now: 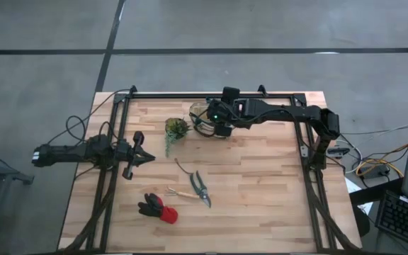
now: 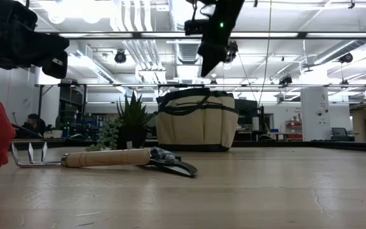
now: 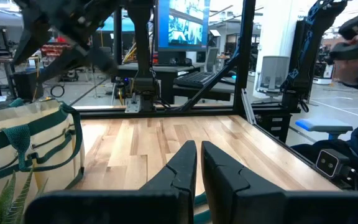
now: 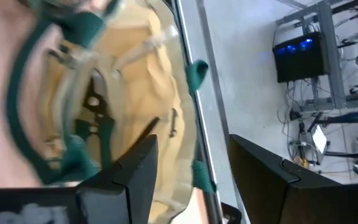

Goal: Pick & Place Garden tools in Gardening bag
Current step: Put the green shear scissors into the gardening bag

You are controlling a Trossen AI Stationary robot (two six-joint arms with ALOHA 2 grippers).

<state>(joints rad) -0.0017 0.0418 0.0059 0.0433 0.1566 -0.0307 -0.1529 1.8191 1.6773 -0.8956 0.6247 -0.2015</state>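
Bag (image 1: 202,115) stood by the table's (image 1: 261,184) far edge, just beside the plant (image 1: 176,128), mostly hidden in the high view under the right gripper (image 1: 222,127). Hung above the bag's open mouth with jaws apart and empty. Seen down inside the bag through the right wrist view: one pair of shears (image 4: 98,121), apparently already placed. Left on the table's middle toward the near edge: second shears (image 1: 202,187), touching or overlapping the wooden-handled tool (image 1: 180,193). Lay nearer the near-left corner: gloves (image 1: 157,208). Waited over the left edge, the left gripper (image 1: 146,157), fingers nearly together and holding nothing.

Judged the drop step as done or just ending. To do it well: lift straight up clear of the green handles before swinging away, so as not to snag the fabric or tip the bag against the plant. For the next pick, better to take the shears by the handles, clear of the wooden tool, to avoid dragging both.
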